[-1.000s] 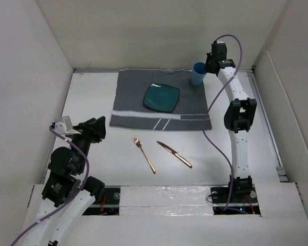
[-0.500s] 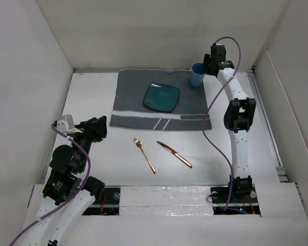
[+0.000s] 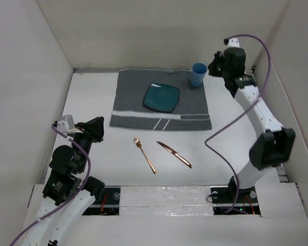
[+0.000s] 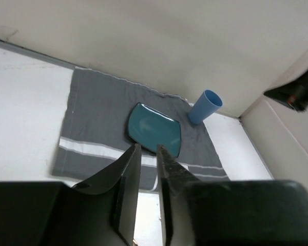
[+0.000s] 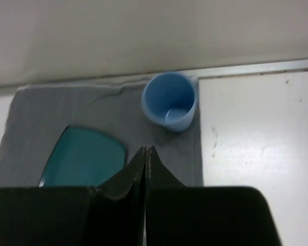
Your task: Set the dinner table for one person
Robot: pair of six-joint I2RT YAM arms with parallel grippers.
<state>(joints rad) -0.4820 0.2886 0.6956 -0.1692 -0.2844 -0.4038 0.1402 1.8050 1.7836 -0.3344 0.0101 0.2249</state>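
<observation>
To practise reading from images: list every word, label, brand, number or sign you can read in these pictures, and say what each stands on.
None: no readable text in any view.
The blue cup, teal plate, fork, knife and dinner table all look plain and unmarked; the grey placemat has only white stripes.

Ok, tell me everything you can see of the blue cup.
The cup is a plain light-blue tumbler, plastic by its look, with no handle and tapering towards its base. It stands upright, mouth up, and looks empty in the right wrist view. It sits on the far right corner of the grey mat. Only the mat touches it; the right gripper is shut and clear of it.
</observation>
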